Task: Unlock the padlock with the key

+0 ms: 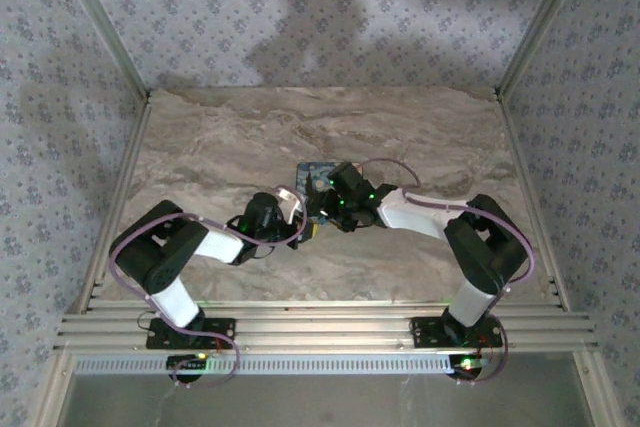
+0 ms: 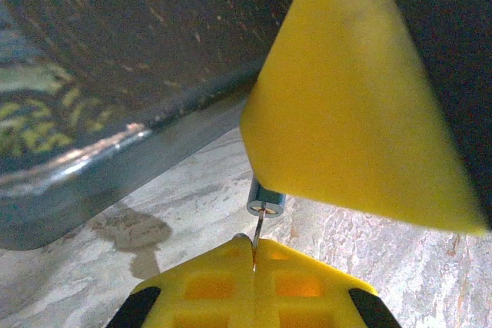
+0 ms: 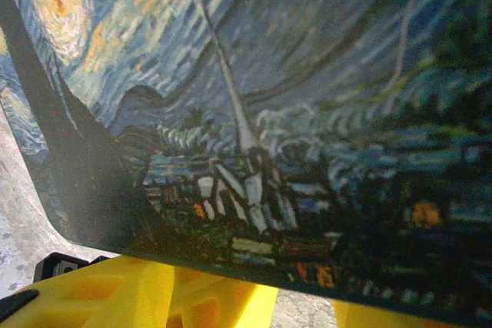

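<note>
Pinching key (image 2: 258,232), left hand (image 2: 254,251) holds tip at padlock (image 2: 266,199) keyhole, lower centre. Risk: slight misalignment bends thin key or pushes padlock away. Right hand (image 3: 292,309) state: part open, close against the box.

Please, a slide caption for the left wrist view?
Left gripper shut on the key, its tip at the padlock, beside the box.

BOX: Starry Night printed box (image 1: 316,170), flat at mid-table; painted lid (image 3: 254,90); dark glossy side wall (image 2: 131,51) | SURFACE: beige marble-pattern tabletop (image 1: 240,137) | ENCLOSURE: floral-patterned wall panels (image 1: 300,7), aluminium corner posts (image 1: 100,17) | NEAR EDGE: ribbed aluminium rails (image 1: 320,332)
</note>
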Robot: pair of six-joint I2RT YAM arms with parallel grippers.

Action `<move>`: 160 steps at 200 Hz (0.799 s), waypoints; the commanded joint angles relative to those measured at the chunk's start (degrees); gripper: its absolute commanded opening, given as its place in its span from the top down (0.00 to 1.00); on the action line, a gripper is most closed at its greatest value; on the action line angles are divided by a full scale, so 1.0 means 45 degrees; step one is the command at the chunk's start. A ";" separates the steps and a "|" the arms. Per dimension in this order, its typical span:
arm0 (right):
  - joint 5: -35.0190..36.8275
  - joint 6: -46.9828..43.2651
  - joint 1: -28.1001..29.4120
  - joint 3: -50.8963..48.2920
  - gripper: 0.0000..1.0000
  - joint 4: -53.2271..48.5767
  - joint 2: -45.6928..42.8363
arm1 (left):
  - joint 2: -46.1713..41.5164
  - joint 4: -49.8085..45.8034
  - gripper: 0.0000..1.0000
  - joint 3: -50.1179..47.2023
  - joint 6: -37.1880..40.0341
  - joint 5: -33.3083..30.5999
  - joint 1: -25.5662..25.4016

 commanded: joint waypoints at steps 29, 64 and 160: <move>0.1233 0.0756 0.0374 -0.0454 0.46 -0.0353 -0.0357 | -0.0276 0.0330 1.00 0.0145 -0.0757 0.0093 -0.0043; 0.2072 0.1254 0.0644 -0.0977 0.49 0.0256 -0.0640 | -0.0135 0.0965 1.00 0.0067 -0.1653 0.0421 -0.0052; 0.2495 0.1542 0.0746 -0.0982 0.50 0.1078 -0.0199 | -0.0100 0.1673 1.00 -0.0177 -0.2310 0.1090 -0.0052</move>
